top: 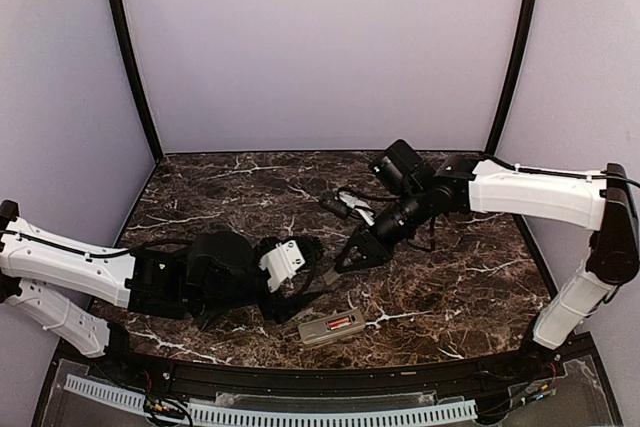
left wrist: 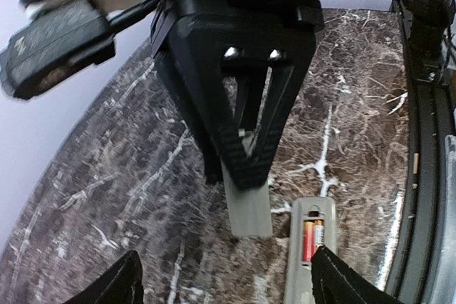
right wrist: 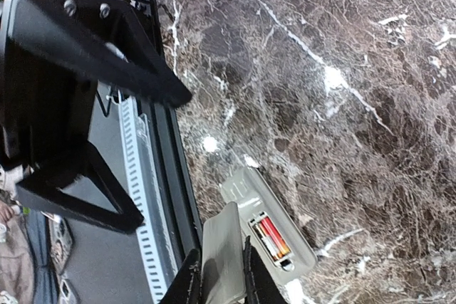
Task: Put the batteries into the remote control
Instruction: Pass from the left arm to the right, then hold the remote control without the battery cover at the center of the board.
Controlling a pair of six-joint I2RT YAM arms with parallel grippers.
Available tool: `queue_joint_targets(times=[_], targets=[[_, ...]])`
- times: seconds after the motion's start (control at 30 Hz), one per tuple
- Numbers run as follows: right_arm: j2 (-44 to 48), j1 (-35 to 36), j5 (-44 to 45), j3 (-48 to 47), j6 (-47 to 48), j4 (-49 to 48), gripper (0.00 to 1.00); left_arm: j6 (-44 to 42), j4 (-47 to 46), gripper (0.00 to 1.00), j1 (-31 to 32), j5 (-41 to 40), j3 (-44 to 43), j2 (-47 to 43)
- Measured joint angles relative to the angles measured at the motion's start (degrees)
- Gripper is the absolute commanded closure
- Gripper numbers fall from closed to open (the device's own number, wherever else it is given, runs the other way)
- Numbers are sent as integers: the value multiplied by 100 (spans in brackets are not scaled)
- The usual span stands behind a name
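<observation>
Currently I see the remote control (top: 332, 327) lying flat on the dark marbled surface (top: 460, 277), close to its near edge and roughly midway between my two arms. It lies back side up with its battery compartment uncovered. The batteries (right wrist: 271, 238) lie side by side inside that compartment, reddish against the grey shell. My right hand (right wrist: 221, 275) is pinched closed on a flat grey battery cover (left wrist: 251, 211), gripping it by one end so the free end slants down toward the surface just beside the remote's end. The cover touches neither the remote nor the surface. My left hand (left wrist: 228, 279) is spread wide with nothing between its fingers (left wrist: 128, 282). It sits well above the surface just beyond and to the left of the remote, facing the right hand, the two hands near each other but apart.
</observation>
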State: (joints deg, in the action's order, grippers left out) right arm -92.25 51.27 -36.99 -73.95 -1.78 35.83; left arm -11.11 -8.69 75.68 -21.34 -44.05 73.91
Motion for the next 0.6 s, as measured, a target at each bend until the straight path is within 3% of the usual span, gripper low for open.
queue_joint_targets(times=[0.27, 0.6], targets=[[743, -70, 369, 1333, 651, -501, 100, 1526, 356, 17, -94, 1025, 463, 90], [638, -352, 518, 1637, -57, -944, 100, 1891, 437, 18, -96, 1283, 269, 1408]])
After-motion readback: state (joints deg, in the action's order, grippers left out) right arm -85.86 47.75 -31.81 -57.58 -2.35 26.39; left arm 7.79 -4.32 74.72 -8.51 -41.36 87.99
